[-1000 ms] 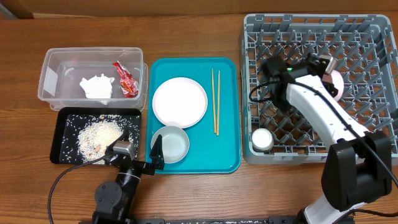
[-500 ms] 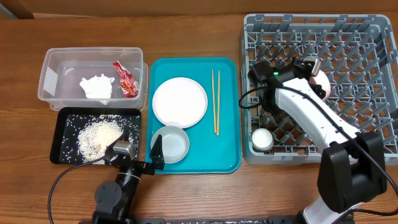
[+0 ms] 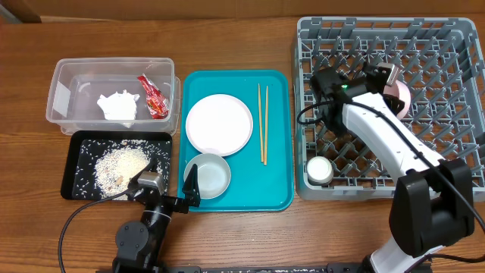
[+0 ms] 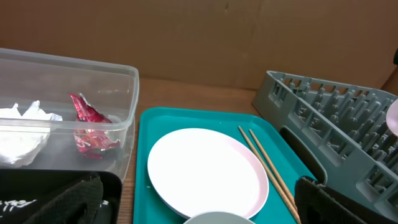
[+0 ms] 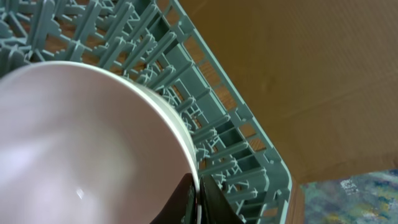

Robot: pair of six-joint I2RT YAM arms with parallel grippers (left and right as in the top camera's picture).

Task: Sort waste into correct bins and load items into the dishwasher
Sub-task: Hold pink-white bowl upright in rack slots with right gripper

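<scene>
My right gripper is shut on the rim of the pale pink bowl, held tilted over the grey dish rack. In the right wrist view the fingers pinch the bowl's rim. A small white cup sits in the rack's front left corner. My left gripper is open and well above the table beside the grey-white bowl. The white plate and two chopsticks lie on the turquoise tray.
The clear tub holds the red sauce packet and the crumpled paper. The black tray holds rice grains. The left wrist view shows the plate, chopsticks, packet and rack.
My right gripper swung the pink bowl left over the rack, then back a little to the right and away. The left arm has not moved.
</scene>
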